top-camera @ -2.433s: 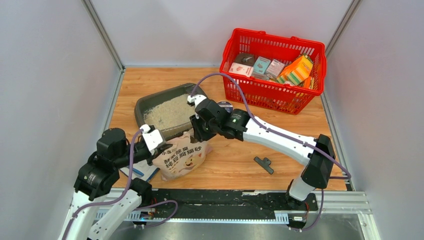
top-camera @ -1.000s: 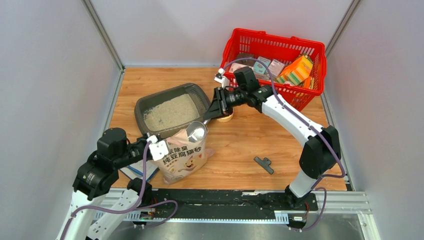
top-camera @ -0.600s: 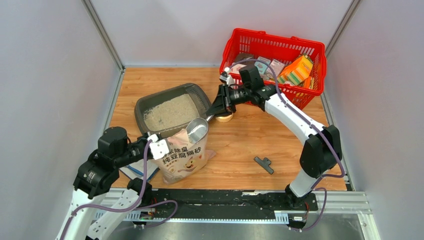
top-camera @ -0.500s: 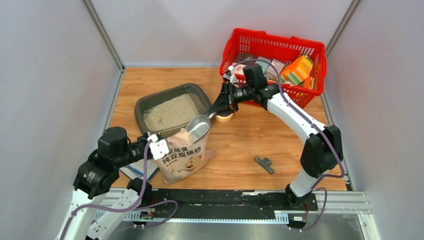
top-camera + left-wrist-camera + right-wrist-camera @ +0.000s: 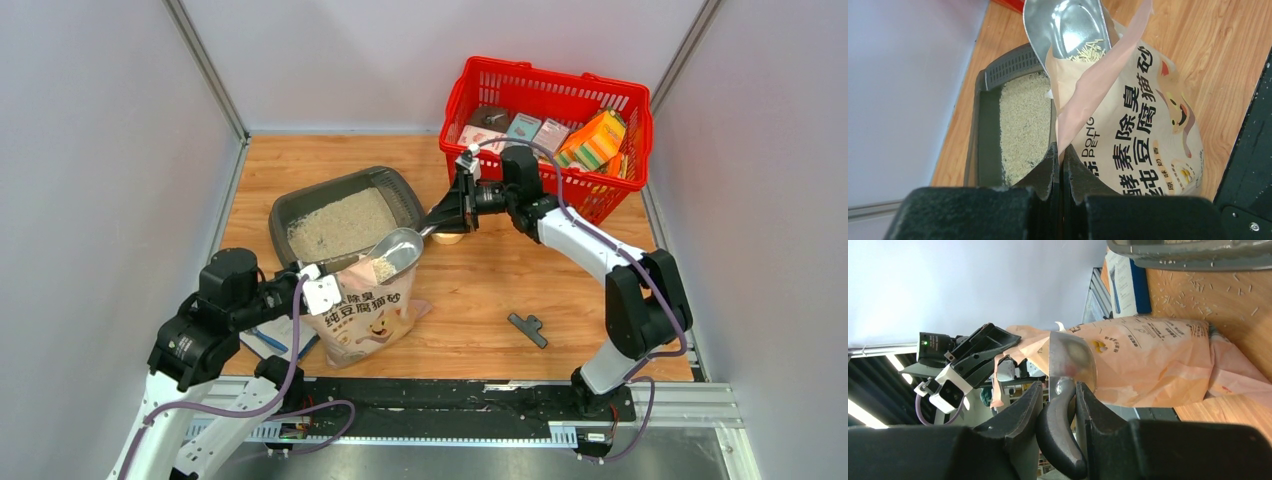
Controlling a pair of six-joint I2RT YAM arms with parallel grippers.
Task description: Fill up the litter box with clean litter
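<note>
The dark grey litter box lies at the back left with a layer of pale litter in it. The beige-pink printed bag stands open in front of it. My left gripper is shut on the bag's top edge, and its fingertips pinch the film in the left wrist view. My right gripper is shut on the black handle of the silver scoop. The scoop's bowl sits at the bag's mouth with a few granules in it.
A red mesh basket with boxes stands at the back right, close behind my right wrist. A round tin lies under the right gripper. A black clip lies on the wood at the front right. A blue booklet lies under my left arm. Loose granules are scattered by the box.
My right wrist has drawn back to the right toward the basket. The scoop's bowl is at the bag's mouth and now shows granules. My left gripper still holds the bag's edge.
</note>
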